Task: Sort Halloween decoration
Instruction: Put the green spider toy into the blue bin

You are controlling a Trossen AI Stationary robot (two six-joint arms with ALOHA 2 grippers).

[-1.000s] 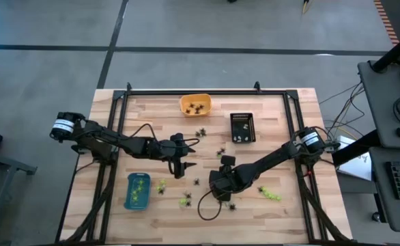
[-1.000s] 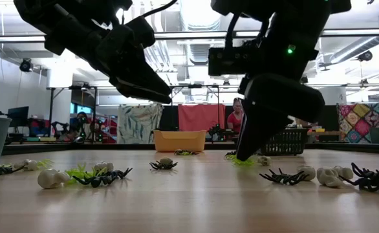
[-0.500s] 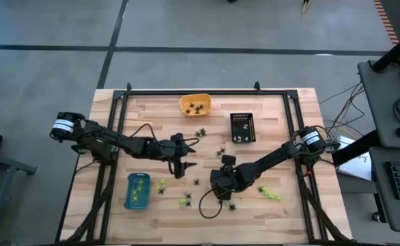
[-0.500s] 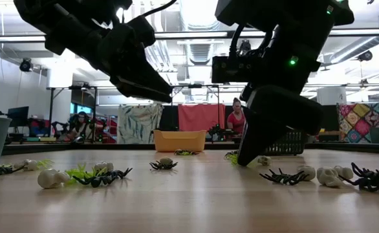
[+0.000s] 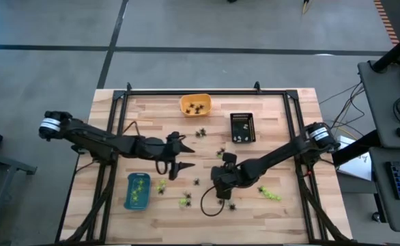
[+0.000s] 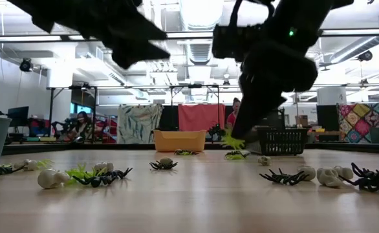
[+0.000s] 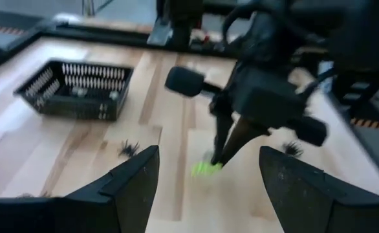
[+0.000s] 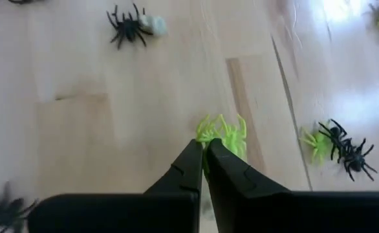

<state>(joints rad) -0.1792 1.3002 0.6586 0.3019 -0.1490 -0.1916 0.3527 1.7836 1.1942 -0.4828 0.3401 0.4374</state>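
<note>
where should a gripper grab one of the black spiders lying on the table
Probably from straight above, fingers closing across the black spider's small central body. Its thin legs splay flat on the table, leaving little to pinch from the side.

The right gripper (image 8: 204, 150) hangs near the table's (image 5: 282, 116) middle, pinching a spider trinket (image 8: 223, 134) (lifted off the wood); left gripper (image 5: 178, 156) alongside.

Grey floor (image 5: 50, 41) surrounds the wooden table (image 5: 282, 130); ceiling lights (image 6: 199, 10) glow overhead.
</note>
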